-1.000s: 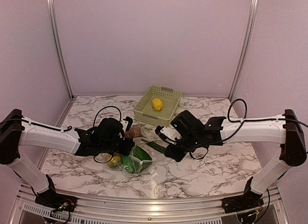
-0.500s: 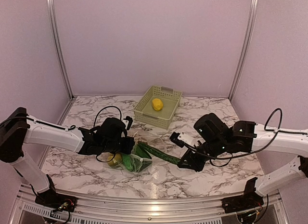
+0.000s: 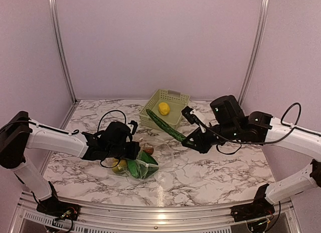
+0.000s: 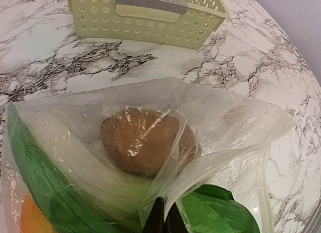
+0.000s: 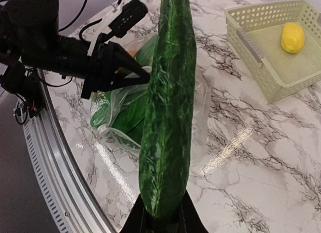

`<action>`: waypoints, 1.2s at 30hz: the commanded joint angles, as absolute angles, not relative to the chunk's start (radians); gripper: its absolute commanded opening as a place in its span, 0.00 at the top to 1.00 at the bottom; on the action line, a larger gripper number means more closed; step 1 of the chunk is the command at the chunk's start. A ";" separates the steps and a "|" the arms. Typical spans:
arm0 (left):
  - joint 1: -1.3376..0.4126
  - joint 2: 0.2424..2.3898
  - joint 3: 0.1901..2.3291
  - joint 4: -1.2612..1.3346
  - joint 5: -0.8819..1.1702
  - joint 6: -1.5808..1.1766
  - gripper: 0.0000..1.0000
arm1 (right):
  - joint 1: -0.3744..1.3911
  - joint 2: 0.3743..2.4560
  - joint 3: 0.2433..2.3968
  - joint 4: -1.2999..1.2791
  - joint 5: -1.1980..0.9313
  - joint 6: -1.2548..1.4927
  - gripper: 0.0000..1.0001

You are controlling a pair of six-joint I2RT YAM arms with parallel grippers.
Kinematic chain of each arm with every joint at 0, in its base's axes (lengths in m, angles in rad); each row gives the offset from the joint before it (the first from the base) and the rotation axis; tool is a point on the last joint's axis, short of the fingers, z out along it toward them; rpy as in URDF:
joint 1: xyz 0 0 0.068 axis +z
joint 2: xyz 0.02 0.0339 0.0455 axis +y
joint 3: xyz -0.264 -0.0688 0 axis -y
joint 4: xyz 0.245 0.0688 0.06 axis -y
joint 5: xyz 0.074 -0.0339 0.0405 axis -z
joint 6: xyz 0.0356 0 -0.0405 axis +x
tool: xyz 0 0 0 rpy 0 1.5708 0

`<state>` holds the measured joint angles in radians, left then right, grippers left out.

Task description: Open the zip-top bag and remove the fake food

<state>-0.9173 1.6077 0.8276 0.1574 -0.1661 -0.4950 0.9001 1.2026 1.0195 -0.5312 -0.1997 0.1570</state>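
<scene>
The clear zip-top bag (image 3: 150, 158) lies on the marble table, open toward the right. Inside it show a brown piece (image 4: 143, 140), a white-green leafy vegetable (image 4: 55, 178) and an orange-yellow mango (image 3: 119, 167). My left gripper (image 4: 164, 220) is shut on a fold of the bag's plastic. My right gripper (image 5: 163, 218) is shut on the long green cucumber (image 5: 168, 107) and holds it in the air, clear of the bag, its far end near the basket's front edge (image 3: 163, 124). A yellow lemon (image 3: 163, 108) lies in the basket.
The pale green slotted basket (image 3: 150, 112) stands at the back middle of the table; it also shows in the left wrist view (image 4: 145, 27). Purple walls close in the back and sides. A metal rail (image 3: 150, 215) runs along the near edge.
My right gripper has pulled the green cucumber out of the bag, swung right, then lifted it up and back toward the basket. My left gripper has kept its hold on the bag.
</scene>
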 commanded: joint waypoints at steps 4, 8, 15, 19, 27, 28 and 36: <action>-0.912 1.599 0.841 0.139 -0.181 -0.502 1.00 | 0.708 1.435 1.216 -0.286 -0.089 0.253 1.00; -0.913 1.592 0.842 0.139 -0.187 -0.505 1.00 | 0.687 1.571 1.353 -0.279 0.052 0.278 1.00; -0.910 1.601 0.845 0.142 -0.185 -0.502 1.00 | 0.632 1.811 1.556 -0.290 0.132 0.261 1.00; -0.911 1.601 0.844 0.145 -0.184 -0.500 1.00 | 0.595 1.911 1.624 -0.286 0.155 0.284 1.00; -0.906 1.604 0.840 0.144 -0.185 -0.495 1.00 | 0.558 2.083 1.749 -0.287 0.122 0.321 1.00; -0.904 1.604 0.840 0.145 -0.184 -0.495 1.00 | 0.556 2.102 1.763 -0.289 0.117 0.325 1.00; -0.898 1.606 0.837 0.143 -0.183 -0.493 1.00 | 0.555 2.196 1.824 -0.292 0.106 0.370 1.00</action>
<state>-0.9092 1.6073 0.8276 0.1566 -0.1688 -0.4946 0.5552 2.1681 1.7676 -0.2905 0.1116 0.3336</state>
